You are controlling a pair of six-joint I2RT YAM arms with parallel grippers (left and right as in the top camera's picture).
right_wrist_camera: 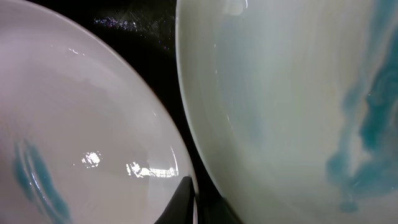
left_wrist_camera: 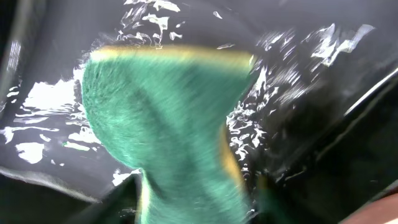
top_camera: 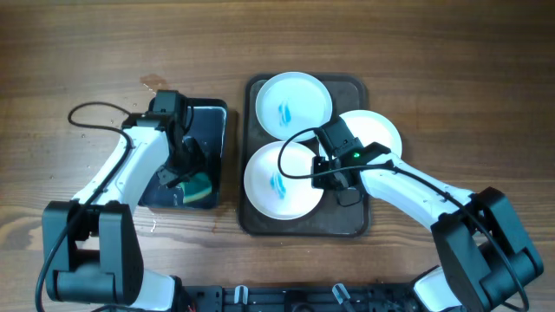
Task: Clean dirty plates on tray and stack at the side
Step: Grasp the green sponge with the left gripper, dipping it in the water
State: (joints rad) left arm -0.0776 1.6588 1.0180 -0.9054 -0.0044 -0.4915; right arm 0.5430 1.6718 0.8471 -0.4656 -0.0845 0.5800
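Sponge point(left_wrist_camera: 168, 124) under open left gripper point(top_camera: 185, 173) in black tray point(top_camera: 212, 121). Right gripper point(top_camera: 328, 169) low between smeared plates point(top_camera: 293, 104) on tray point(top_camera: 345, 224), grip impossible to tell. Could clip a rim and knock plates together: gap tight.

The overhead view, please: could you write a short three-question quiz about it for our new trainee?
1. How many white plates are in view?
2. True or false: the green sponge is in the small black tray, not in the brown tray.
3. Which gripper is over the brown tray? A. left B. right C. both
Key: 1. three; 2. true; 3. B, the right gripper
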